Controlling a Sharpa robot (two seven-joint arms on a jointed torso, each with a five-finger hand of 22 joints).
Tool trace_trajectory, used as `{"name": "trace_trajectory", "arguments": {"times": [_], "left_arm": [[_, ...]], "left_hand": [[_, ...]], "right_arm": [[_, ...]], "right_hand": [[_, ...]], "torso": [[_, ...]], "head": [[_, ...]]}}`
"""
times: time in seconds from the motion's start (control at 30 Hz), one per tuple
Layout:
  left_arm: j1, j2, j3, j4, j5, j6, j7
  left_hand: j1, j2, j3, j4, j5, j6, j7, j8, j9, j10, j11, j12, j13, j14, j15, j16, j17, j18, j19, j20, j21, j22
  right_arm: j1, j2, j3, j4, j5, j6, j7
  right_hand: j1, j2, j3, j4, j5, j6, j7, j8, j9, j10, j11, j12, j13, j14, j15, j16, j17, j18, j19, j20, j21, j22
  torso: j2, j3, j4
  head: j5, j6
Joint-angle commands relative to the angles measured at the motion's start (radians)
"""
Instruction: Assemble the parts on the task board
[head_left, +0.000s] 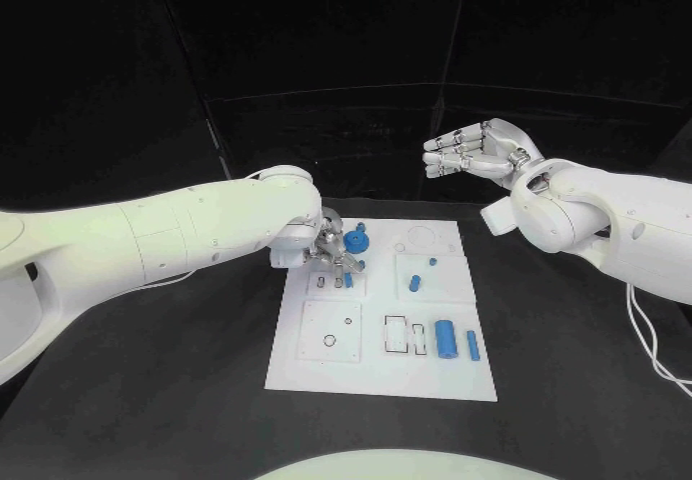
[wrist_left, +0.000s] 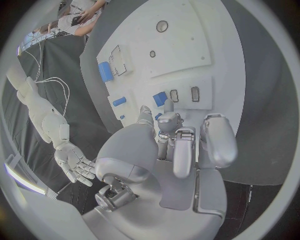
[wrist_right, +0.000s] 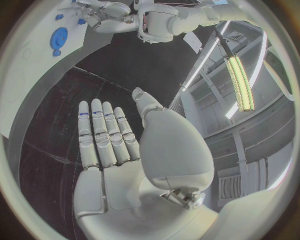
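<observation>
White task board (head_left: 378, 370) lies mid-bench, long axis running away from the robot. Head view: left hand (head_left: 330, 253) hovers above the board's far-left part, fingers curled, with a small blue part (head_left: 348, 280) on the board below; whether the fingers hold anything, cannot tell. A round blue part (head_left: 358, 240) stands just beside that hand, on its right-arm side. Right hand (head_left: 476, 150) is raised well beyond the board, fingers together and slightly bent, holding nothing. Left hand is clearly the nearer one; the blue cylinder (head_left: 447, 339) and blue bar (head_left: 472, 345) lie toward the robot from it, long axes parallel to the board's long side.

Left wrist view: left hand (wrist_left: 178, 145) has fingers bent down toward the board (wrist_left: 200, 55), a blue part (wrist_left: 160, 98) beyond the fingertips, beside two slots. Grip unclear.

Right wrist view: right hand (wrist_right: 109, 137) part open, empty, palm up to camera; round blue part (wrist_right: 59, 37) far off beyond the fingertips.
</observation>
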Motion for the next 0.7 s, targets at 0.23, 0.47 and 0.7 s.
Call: {"name": "trace_trajectory", "arguments": {"times": [0.23,0.47,0.7], "left_arm": [[-0.004,0.011,0.000,-0.013,-0.002,0.037,-0.010],[-0.011,0.018,0.000,-0.026,-0.002,0.047,-0.010],[-0.018,0.022,0.000,-0.035,-0.002,0.053,-0.011]], "left_hand": [[-0.008,0.001,-0.004,-0.002,-0.003,-0.011,-0.003,0.013,0.011,-0.006,0.000,-0.001,0.002,0.104,-0.003,0.003,0.263,0.005,-0.004,-0.004,0.001,0.003],[0.006,0.003,0.003,-0.014,-0.003,-0.022,-0.003,0.027,0.026,-0.008,-0.001,-0.002,0.001,0.104,-0.003,0.003,0.263,0.005,-0.004,-0.004,0.000,0.004],[0.010,0.005,0.007,-0.019,-0.003,-0.027,-0.003,0.034,0.033,-0.009,-0.001,-0.002,0.001,0.104,-0.003,0.003,0.263,0.005,-0.004,-0.004,0.001,0.004]], "right_arm": [[0.002,0.004,0.001,-0.001,-0.002,-0.008,0.005],[0.002,0.005,0.001,0.000,-0.006,-0.013,0.000],[0.002,0.007,0.001,0.000,-0.007,-0.016,-0.001]], "right_hand": [[0.003,0.015,-0.011,0.000,-0.006,-0.006,0.017,0.000,0.002,-0.004,-0.002,0.010,0.001,-0.003,0.002,0.005,-0.002,0.012,0.011,0.000,-0.007,-0.002],[0.009,0.024,-0.023,-0.002,-0.005,-0.001,0.014,0.003,0.003,-0.001,-0.005,0.020,0.001,0.007,-0.002,0.013,-0.004,0.013,0.022,-0.002,-0.010,-0.003],[0.010,0.025,-0.027,-0.003,-0.004,0.001,0.014,0.004,0.003,-0.001,-0.006,0.022,0.001,0.009,-0.003,0.015,-0.004,0.013,0.024,-0.003,-0.011,-0.003]], "torso": [[0.001,0.0000,0.0019],[0.001,-0.0003,0.0008],[0.001,0.0003,0.0011]], "head": [[-0.001,-0.001],[0.000,-0.003],[0.000,-0.004]]}}
